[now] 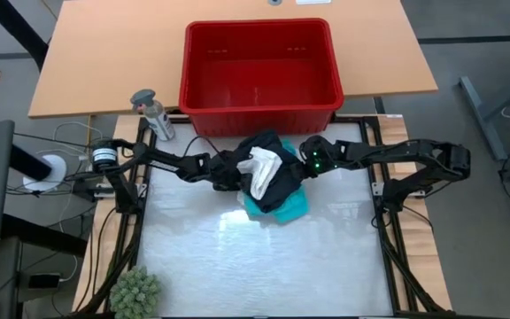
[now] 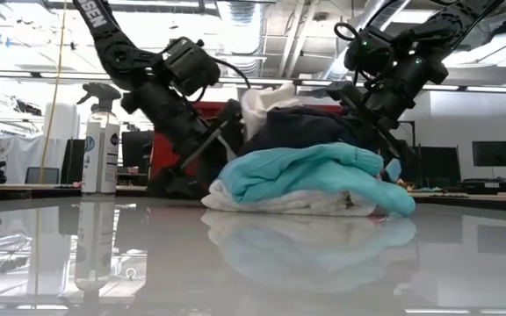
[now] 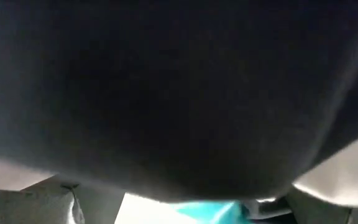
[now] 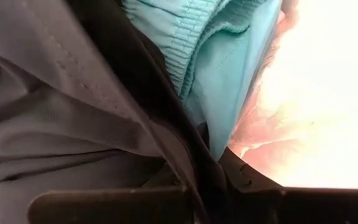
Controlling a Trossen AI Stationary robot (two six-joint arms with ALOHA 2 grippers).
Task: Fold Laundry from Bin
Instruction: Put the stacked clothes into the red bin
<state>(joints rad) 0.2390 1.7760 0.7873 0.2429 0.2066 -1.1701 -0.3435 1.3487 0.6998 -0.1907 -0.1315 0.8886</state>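
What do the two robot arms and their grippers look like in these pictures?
Both arms are dark, jointed and slim, with black cables along them. The left arm has a round silver-rimmed part near its base. The right arm shows small green lights by its wrist. Laundry partly hides both grippers.

Both arms are matte black, built of slim tubes joined by chunky rounded housings. The left arm (image 1: 171,162) has a silver-ringed round joint near its base and thin black cables trailing off it. The right arm (image 1: 397,155) shows small green lights glowing at its wrist housing.
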